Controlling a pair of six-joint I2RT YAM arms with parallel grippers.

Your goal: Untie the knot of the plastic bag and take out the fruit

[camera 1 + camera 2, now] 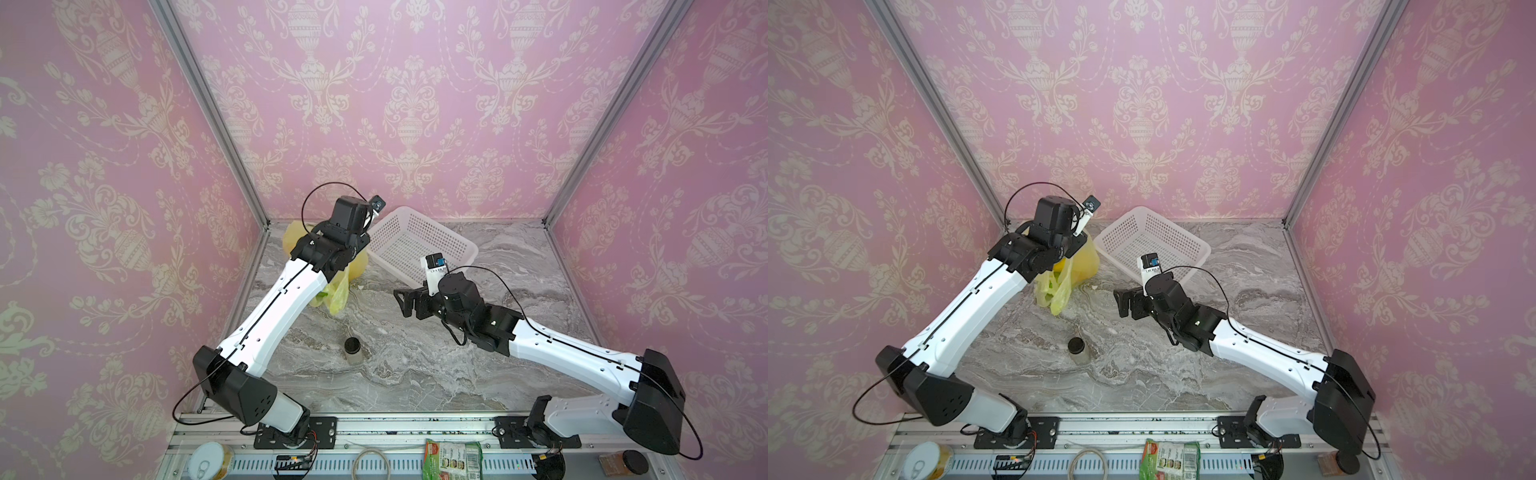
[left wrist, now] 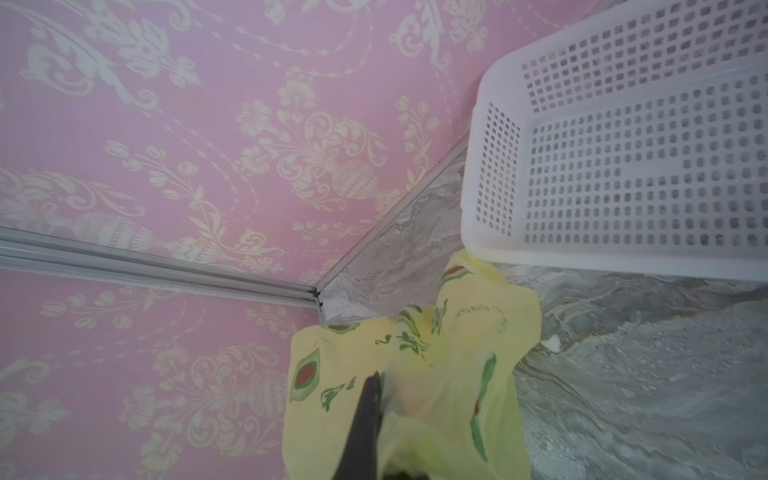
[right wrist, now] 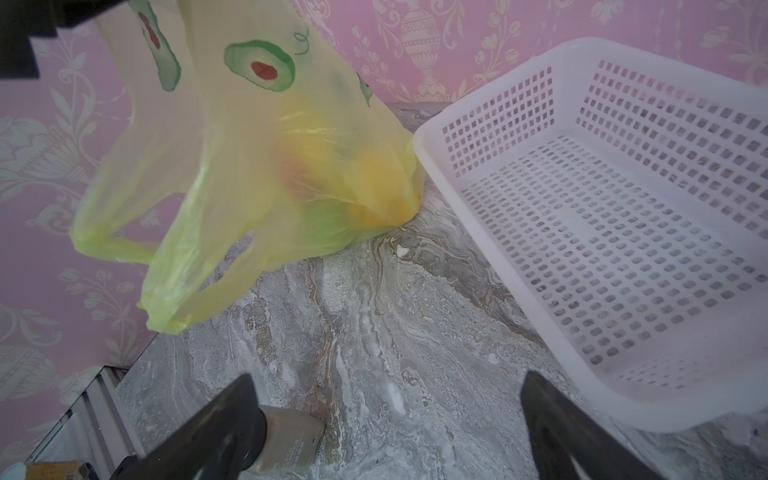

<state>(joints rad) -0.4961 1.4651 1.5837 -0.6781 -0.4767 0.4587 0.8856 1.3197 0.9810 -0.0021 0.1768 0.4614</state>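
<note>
**Fig.** Left gripper [image 2: 376,380]: jaws closed, pinching a fold of the plastic bag [image 3: 249,137], which hangs below them. Its low end rests on the table [image 3: 374,311] against the basket [image 3: 436,137]. Right gripper [image 3: 388,378]: jaws wide and empty, bag ahead of them, apart. The film looks thin, limp and slippery. The fruit [image 3: 374,183] weighs down the low end. The handle loops [image 3: 166,307] hang open, probably the surest hold.
</note>
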